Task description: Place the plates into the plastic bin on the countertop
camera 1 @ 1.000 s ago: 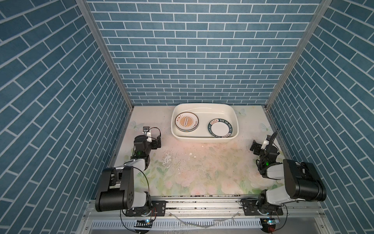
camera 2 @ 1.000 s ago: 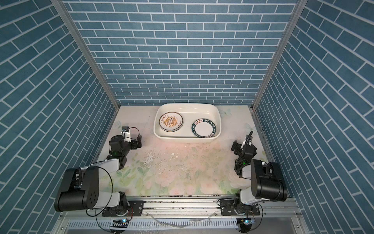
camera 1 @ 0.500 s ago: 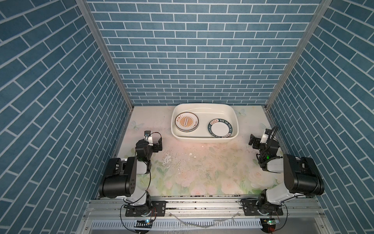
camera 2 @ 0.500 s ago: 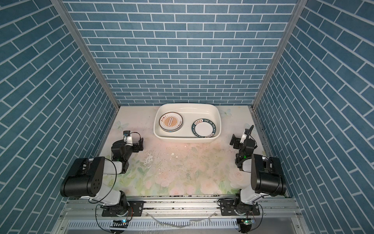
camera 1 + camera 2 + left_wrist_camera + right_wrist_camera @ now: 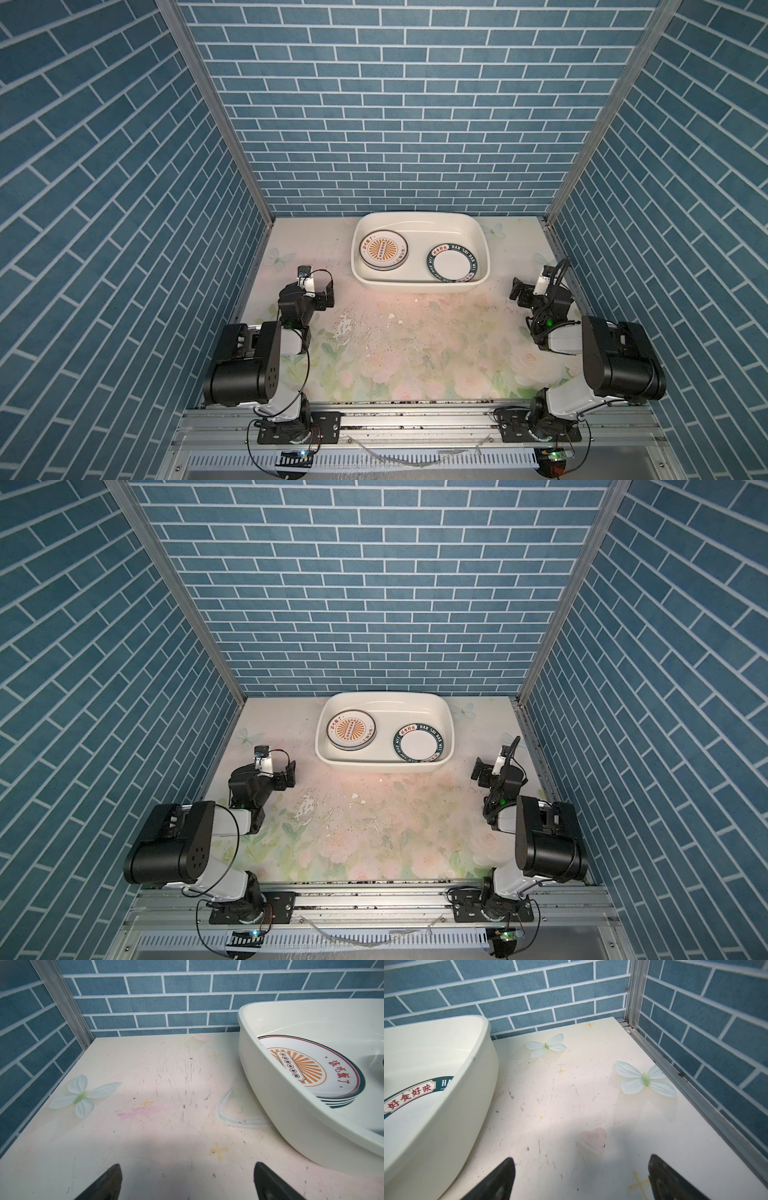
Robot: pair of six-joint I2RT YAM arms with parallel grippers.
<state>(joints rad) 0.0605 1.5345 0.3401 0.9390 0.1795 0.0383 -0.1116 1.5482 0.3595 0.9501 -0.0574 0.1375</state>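
Observation:
The white plastic bin (image 5: 417, 215) (image 5: 384, 695) stands at the back of the flowered countertop (image 5: 419, 345). Inside it lie the plates: a stack with an orange sunburst centre on top (image 5: 383, 250) (image 5: 307, 1070) on the left, and a teal lettered-band plate (image 5: 452, 263) (image 5: 409, 1093) on the right. My left gripper (image 5: 320, 293) (image 5: 187, 1167) hovers low over bare countertop, left of the bin, open and empty. My right gripper (image 5: 524, 296) (image 5: 581, 1159) is to the bin's right, also open with nothing between its fingers (image 5: 500, 1180).
Blue brick walls (image 5: 395, 124) close in the back and both sides, with aluminium posts (image 5: 552, 216) at the corners. A metal rail (image 5: 415, 419) carries both arm bases at the front. A worn, chipped patch (image 5: 345, 328) marks the countertop's middle.
The right gripper has shifted slightly toward the back, and the left gripper has barely moved. The grippers stayed open. The bin and plates did not move.

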